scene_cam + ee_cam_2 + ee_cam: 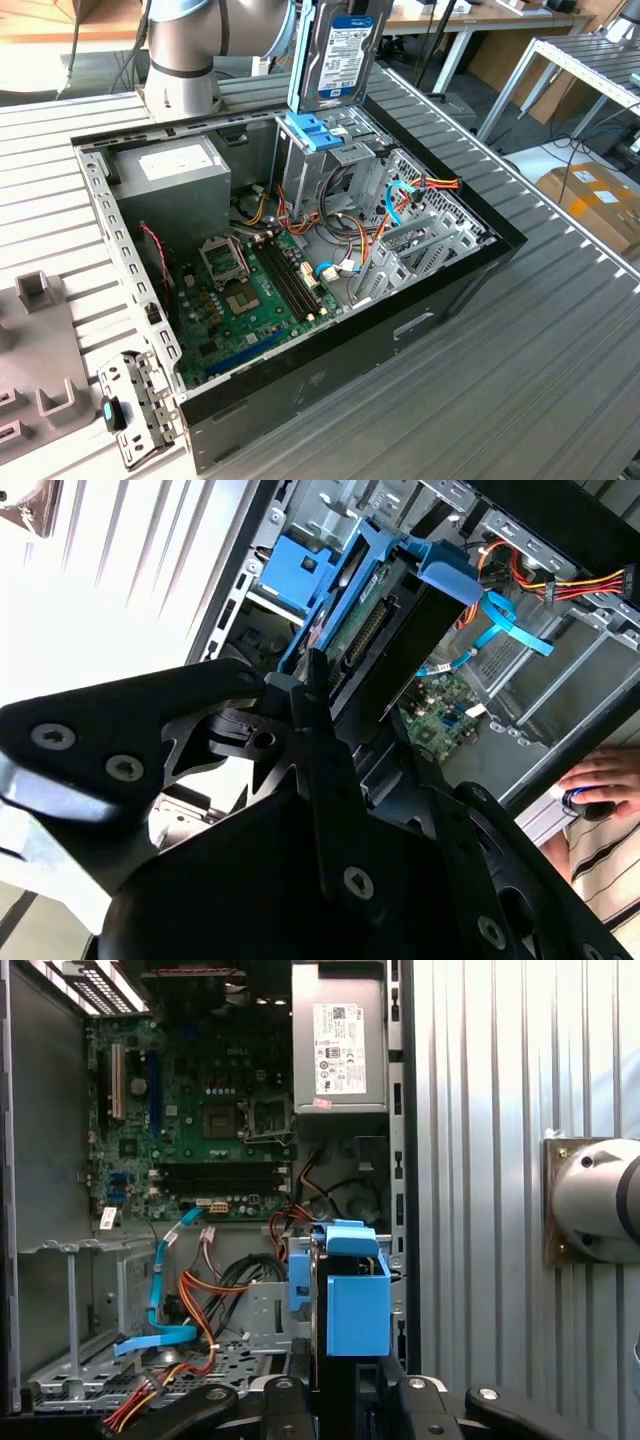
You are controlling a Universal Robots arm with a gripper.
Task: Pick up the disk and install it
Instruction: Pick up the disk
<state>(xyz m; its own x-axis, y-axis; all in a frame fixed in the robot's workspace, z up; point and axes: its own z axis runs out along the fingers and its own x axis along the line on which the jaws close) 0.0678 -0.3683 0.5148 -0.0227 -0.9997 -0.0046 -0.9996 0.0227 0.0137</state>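
At the exterior view's left, a moulded grey plastic fixture (40, 340) and a perforated steel bracket (135, 410) lie on the ribbed metal bench (560, 330). Behind them, at the far side, stands the arm's (185, 50) smooth, rounded grey base. The open, black-walled case (400, 320) lies flat on the bench. It holds a boxy grey power supply (165, 175) at its far left and a green motherboard (235, 310) nearer. Right of these is a grey sheet-metal cage (330, 170) topped by a blue plastic latch (312, 130). The disk (345, 50) hangs upright just above that latch. It is a flat dark slab with a white-and-blue label, edged by a light-blue plastic frame, and I cannot tell whether it touches the latch. In both wrist views the matte black jaws are clamped on the disk (395, 630) (357, 1305), one on each flat face. Orange and blue cables (385, 215) loop right of the cage. Off the bench, far right, sits a cardboard box (590, 195).
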